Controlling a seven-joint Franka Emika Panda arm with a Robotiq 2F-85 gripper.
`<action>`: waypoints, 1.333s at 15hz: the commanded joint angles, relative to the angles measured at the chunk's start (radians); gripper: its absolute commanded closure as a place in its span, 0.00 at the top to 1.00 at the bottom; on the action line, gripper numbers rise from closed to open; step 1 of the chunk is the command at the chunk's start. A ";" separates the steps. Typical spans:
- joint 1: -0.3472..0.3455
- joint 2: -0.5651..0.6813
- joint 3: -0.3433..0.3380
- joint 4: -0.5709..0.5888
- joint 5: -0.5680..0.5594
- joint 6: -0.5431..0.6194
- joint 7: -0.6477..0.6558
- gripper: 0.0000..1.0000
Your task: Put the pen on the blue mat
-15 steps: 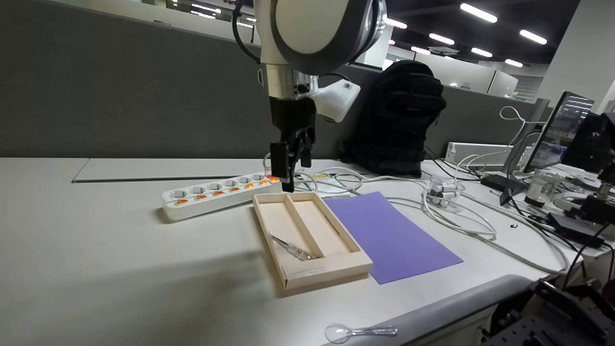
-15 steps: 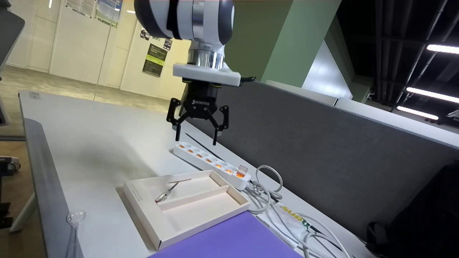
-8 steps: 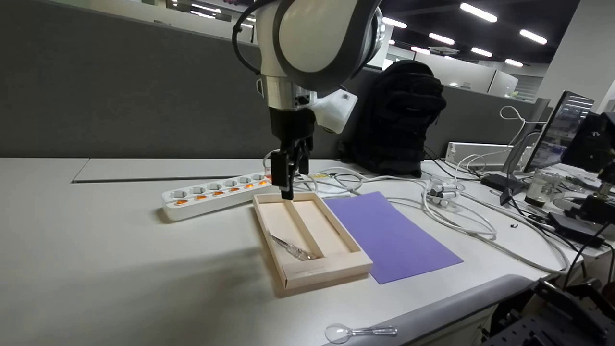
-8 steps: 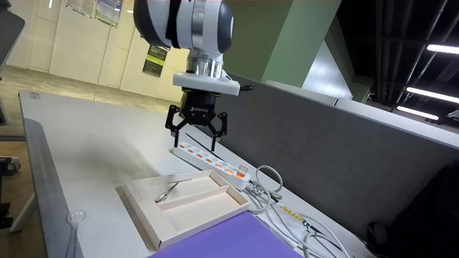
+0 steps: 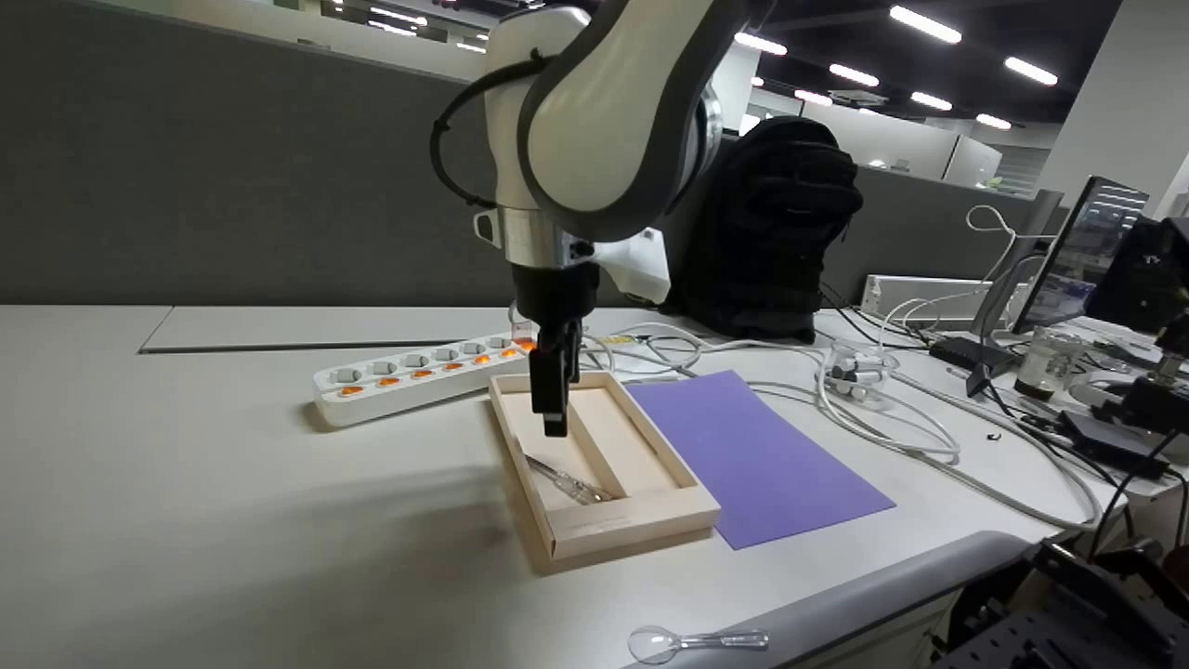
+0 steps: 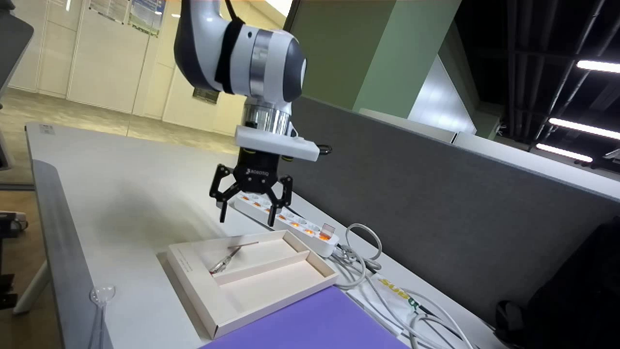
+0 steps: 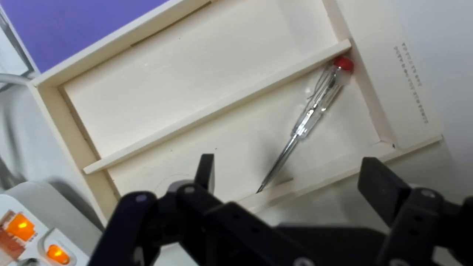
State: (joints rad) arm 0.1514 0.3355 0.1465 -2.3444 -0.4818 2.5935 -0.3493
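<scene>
In an exterior view, the gripper (image 6: pixel 247 218) is hanging left of centre, pointing down, above the level of the wooden tray (image 6: pixel 209 291). Its two fingers (image 7: pixel 204 168) are standing well apart, showing along the bottom of the wrist view. There, the pen (image 7: pixel 302 125) is lying diagonally in the tray's lower compartment, right of centre. Its red cap (image 7: pixel 343 63) is resting at the upper end, near the divider (image 7: pixel 218 106); its metal tip (image 7: pixel 262 186) is pointing lower left, ending at the side wall. The blue mat (image 5: pixel 771 465) is lying flat beside the tray, right of centre in an exterior view. A white power strip (image 5: pixel 427 386) is lying left of centre.
</scene>
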 commanded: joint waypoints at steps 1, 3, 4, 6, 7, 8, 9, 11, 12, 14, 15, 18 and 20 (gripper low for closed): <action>-0.020 0.083 0.008 0.054 0.015 -0.007 -0.126 1.00; -0.019 0.112 0.008 0.072 0.008 -0.016 -0.166 1.00; -0.018 0.124 0.009 0.079 0.005 -0.017 -0.184 1.00; -0.016 0.143 0.009 0.092 0.002 -0.022 -0.209 1.00; -0.015 0.150 0.008 0.097 0.000 -0.024 -0.218 1.00; -0.014 0.157 0.007 0.102 -0.001 -0.025 -0.225 1.00; -0.009 0.164 0.002 0.107 -0.006 -0.027 -0.228 1.00; 0.000 0.177 -0.008 0.115 -0.016 -0.031 -0.220 1.00; 0.006 0.183 -0.015 0.117 -0.023 -0.032 -0.209 1.00; 0.016 0.192 -0.025 0.123 -0.036 -0.033 -0.189 1.00; 0.023 0.194 -0.032 0.125 -0.043 -0.031 -0.179 1.00; 0.028 0.200 -0.037 0.127 -0.037 -0.022 -0.164 0.67; 0.029 0.203 -0.037 0.128 -0.030 -0.023 -0.154 0.51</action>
State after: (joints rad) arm 0.1636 0.5271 0.1216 -2.2373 -0.4961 2.5808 -0.5565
